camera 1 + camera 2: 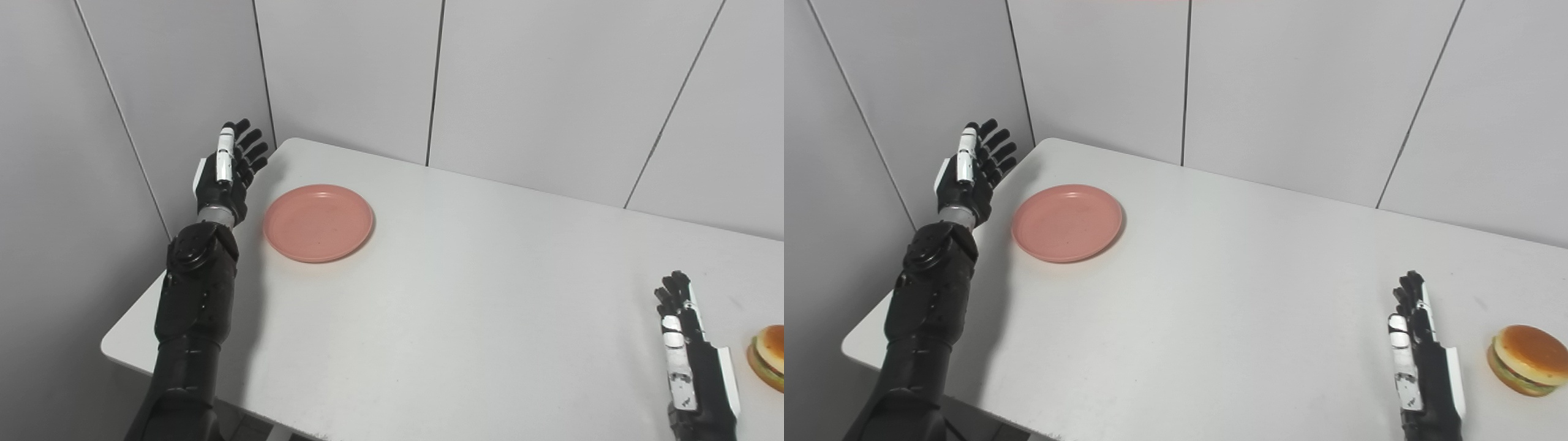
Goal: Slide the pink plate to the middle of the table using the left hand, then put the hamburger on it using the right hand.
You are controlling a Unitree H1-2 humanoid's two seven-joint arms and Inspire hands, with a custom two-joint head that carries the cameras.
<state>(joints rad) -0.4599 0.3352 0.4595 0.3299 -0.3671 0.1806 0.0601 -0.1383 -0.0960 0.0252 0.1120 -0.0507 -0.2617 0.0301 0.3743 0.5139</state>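
Nearest, at the front right of the smooth white rectangular table (1213,294): black right hand with white panels (1421,355), set edge-on, fingers straight and close together, holding nothing. Just right of that hand, apart from it and resting on the table near its right edge: round hamburger with a tan bun and a green layer (1528,360). At the table's front left, rising over the rounded corner: black jointed left forearm (928,306). Farther back, above the table's left edge: black left hand with a white strip (968,174), raised, fingers spread wide, empty. Just right of that hand, not touching it, flat on the table's far left part and well short of the middle: round pink plastic plate (1067,222), bare. Table surface matte, clean but for faint grey marks near the hamburger. Behind and left of the table: pale grey wall panels (1292,79) split by thin dark seams, meeting in a corner. No readable writing or labels anywhere.
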